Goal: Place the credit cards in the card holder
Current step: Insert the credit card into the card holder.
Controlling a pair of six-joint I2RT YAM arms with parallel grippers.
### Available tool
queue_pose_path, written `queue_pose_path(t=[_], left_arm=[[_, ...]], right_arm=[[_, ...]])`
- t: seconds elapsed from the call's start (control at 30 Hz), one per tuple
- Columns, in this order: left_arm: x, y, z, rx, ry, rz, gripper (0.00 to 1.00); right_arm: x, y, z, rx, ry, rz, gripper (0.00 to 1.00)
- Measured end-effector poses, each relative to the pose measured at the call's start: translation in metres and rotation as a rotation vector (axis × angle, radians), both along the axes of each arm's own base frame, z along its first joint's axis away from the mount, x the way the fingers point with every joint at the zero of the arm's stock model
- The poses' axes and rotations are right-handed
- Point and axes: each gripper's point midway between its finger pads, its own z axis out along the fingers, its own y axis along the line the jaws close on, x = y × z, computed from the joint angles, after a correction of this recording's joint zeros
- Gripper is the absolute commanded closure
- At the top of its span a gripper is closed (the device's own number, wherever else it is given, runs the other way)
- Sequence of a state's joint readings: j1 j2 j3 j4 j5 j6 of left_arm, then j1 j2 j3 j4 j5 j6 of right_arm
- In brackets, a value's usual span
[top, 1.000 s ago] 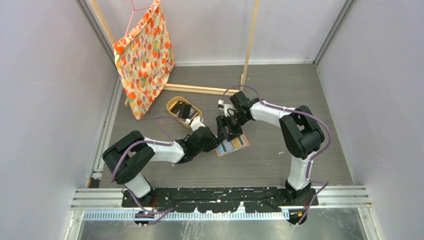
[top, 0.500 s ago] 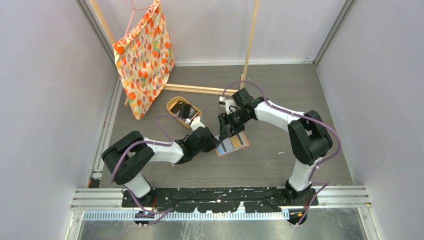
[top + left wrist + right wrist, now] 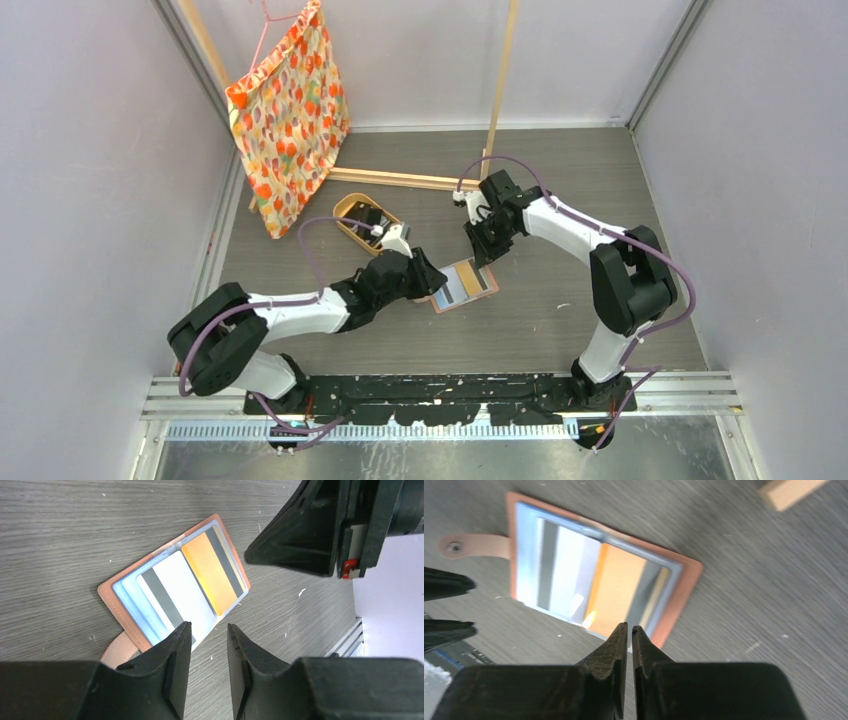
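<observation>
The salmon-brown card holder (image 3: 465, 284) lies open and flat on the grey table. A white card with a grey stripe (image 3: 175, 587) and an orange card (image 3: 209, 570) sit in its glossy pockets, also seen in the right wrist view on the card holder (image 3: 686, 587). My left gripper (image 3: 436, 281) hovers at the holder's left edge, its jaws (image 3: 209, 630) a little open with nothing between them. Just past the holder's far edge is my right gripper (image 3: 487, 252). Its fingers (image 3: 630, 628) are almost touching and hold nothing. More credit cards (image 3: 366, 216) lie in the tray.
An oval tan tray (image 3: 345, 208) stands behind and left of the holder. A wooden frame (image 3: 400, 178) with an upright post and a patterned orange cloth bag (image 3: 290, 115) stand at the back. The holder's snap tab (image 3: 471, 546) points towards the left gripper.
My right gripper has drawn back from over the holder towards the far right and closed. The left arm has lifted and its jaws have opened a little.
</observation>
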State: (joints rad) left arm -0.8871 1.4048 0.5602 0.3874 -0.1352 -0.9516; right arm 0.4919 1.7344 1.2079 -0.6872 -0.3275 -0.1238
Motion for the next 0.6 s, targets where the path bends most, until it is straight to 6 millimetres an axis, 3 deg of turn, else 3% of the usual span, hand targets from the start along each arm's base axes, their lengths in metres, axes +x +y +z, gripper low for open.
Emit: queue_pose_path(t=[0.17, 0.3, 0.6], left_arm=[[-0.003, 0.003, -0.010, 0.018, 0.029, -0.012, 0.57], [-0.006, 0.007, -0.026, 0.049, 0.074, -0.011, 0.50], [-0.010, 0.011, -0.051, 0.139, 0.175, 0.000, 0.47]], right_arm=[[0.010, -0.022, -0.007, -0.089, -0.024, -0.029, 0.91], [0.014, -0.032, -0.025, -0.148, 0.004, -0.038, 0.91], [0.011, -0.042, -0.039, -0.213, 0.035, -0.045, 0.91]])
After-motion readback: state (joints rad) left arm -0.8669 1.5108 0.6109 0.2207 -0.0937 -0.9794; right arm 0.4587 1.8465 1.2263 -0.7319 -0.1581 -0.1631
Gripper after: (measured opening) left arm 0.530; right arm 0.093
